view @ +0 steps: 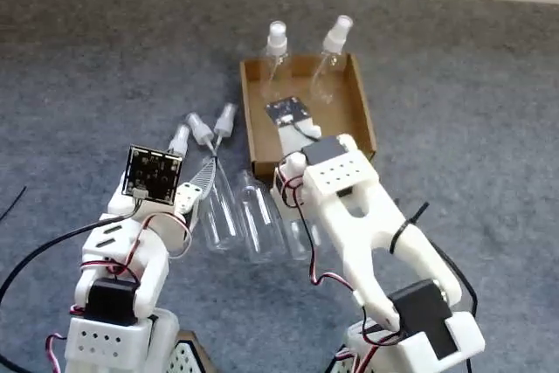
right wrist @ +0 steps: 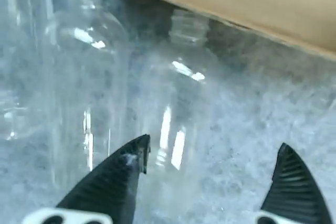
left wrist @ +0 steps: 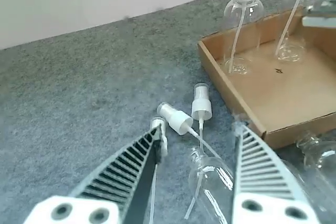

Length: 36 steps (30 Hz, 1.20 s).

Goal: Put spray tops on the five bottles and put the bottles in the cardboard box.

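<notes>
Grey carpet [view: 87, 85], two capped bottles [view: 277, 58] boxed.
Left gripper [left wrist: 198, 129] open over an uncapped bottle [left wrist: 212, 179], right gripper [right wrist: 214, 144] open over a second uncapped bottle [right wrist: 178, 93] by the cardboard box [view: 336, 115]; spray tops [left wrist: 176, 119] loose; capped bottles at its far edge.

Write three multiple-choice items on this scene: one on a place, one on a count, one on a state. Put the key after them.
1. Where do the two capped bottles stand?
A) in the cardboard box
B) held between fingers
C) on an arm's base

2. How many loose spray tops lie on the carpet?
A) one
B) three
C) five

3. How are the fingers of the right gripper?
A) open above a topless bottle
B) shut on a spray top
C) shut on the box wall

Key: 1 A, both stand upright at the box's far side. 2 B, the high view shows three beside the box. 3 A, the right wrist view shows a wide gap between the fingers, with the bottle below.
</notes>
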Motion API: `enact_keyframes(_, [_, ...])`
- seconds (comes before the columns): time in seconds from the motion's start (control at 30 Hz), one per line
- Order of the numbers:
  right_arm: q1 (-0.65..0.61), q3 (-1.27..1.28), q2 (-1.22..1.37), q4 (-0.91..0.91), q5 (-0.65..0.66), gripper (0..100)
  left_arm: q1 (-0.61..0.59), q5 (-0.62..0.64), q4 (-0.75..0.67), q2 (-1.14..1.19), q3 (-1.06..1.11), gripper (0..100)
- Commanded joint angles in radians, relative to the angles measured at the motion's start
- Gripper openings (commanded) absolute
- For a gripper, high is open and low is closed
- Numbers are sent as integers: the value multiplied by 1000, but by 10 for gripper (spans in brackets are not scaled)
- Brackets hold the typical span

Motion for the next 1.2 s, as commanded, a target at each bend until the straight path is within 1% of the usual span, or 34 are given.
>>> enact_keyframes(0.0, [-1,64,-15,-74,-17,260,-12,-9,-31,-8,-5,207])
enact_keyframes(0.13, [22,91,-19,-81,-8,118,-12,-9,-31,-8,-5,207])
enact_keyframes(0.27, [87,124,-21,-74,-5,12,-12,-9,-31,-7,-5,207])
enact_keyframes(0.3, [105,131,-21,-68,20,0,-12,-9,-31,-5,-5,207])
enact_keyframes(0.4, [143,151,-22,7,173,4,-12,-9,-31,-5,-5,207])
enact_keyframes(0.5, [203,182,-64,50,235,4,-12,-9,-31,-4,-5,207])
enact_keyframes(0.6, [344,234,-189,53,315,4,-12,-9,-32,-4,-5,207])
enact_keyframes(0.73, [619,262,-355,48,463,3,-12,-9,-32,-4,-5,207])
enact_keyframes(0.83, [831,254,-358,41,545,3,-12,-9,-32,-4,-5,207])
enact_keyframes(0.87, [883,229,-340,18,566,3,-12,-9,-32,-4,-5,207])
enact_keyframes(1.0, [1010,127,-170,-50,575,3,-12,-9,-32,-4,-5,207])
enact_keyframes(1.17, [1075,-61,101,-71,575,3,-12,-8,-31,-4,-4,207])
